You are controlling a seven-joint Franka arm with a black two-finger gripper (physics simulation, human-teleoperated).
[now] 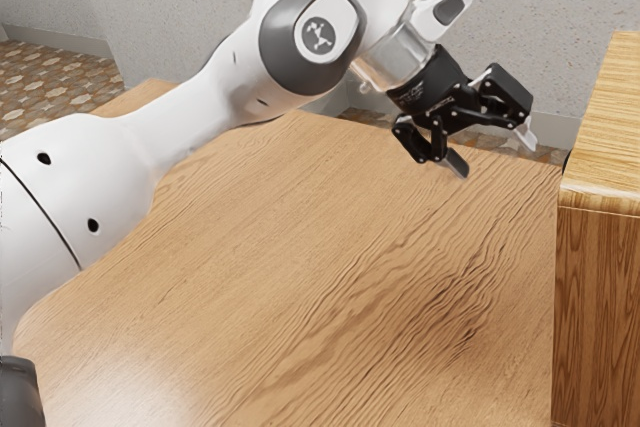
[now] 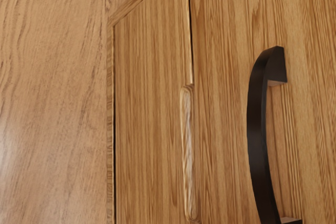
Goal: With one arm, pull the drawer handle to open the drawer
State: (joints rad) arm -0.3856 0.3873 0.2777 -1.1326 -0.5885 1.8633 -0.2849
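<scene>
— What is on the exterior view's left?

— The white arm (image 1: 200,117) comes in there, above a wooden table (image 1: 300,287), and reaches toward the exterior view's right. Behind it are a patterned floor (image 1: 50,77) and a grey wall (image 1: 560,7).

— And the gripper?

— The gripper (image 1: 490,150) hangs over the far part of the table, pointing toward the cabinet. Its fingers (image 1: 452,159) stand wide apart, with nothing between them.

— Where is the cabinet?

— The cabinet (image 1: 600,247) stands at the exterior view's right edge, at the table's end. The gripper is near its upper corner but apart from it.

— Can you see the handle?

— Yes, in the wrist view. The handle (image 2: 256,135) is a black curved bar on a wooden front panel (image 2: 226,35). Its ends meet the wood and its bow stands off it. A thin seam (image 2: 190,30) divides that panel from a second panel (image 2: 149,129) beside it, and a long wooden ridge (image 2: 186,150) lies along the seam.

— Is the drawer pulled out?

— I cannot tell. The handle is ahead of the hand, and the gripper is not touching it.
</scene>
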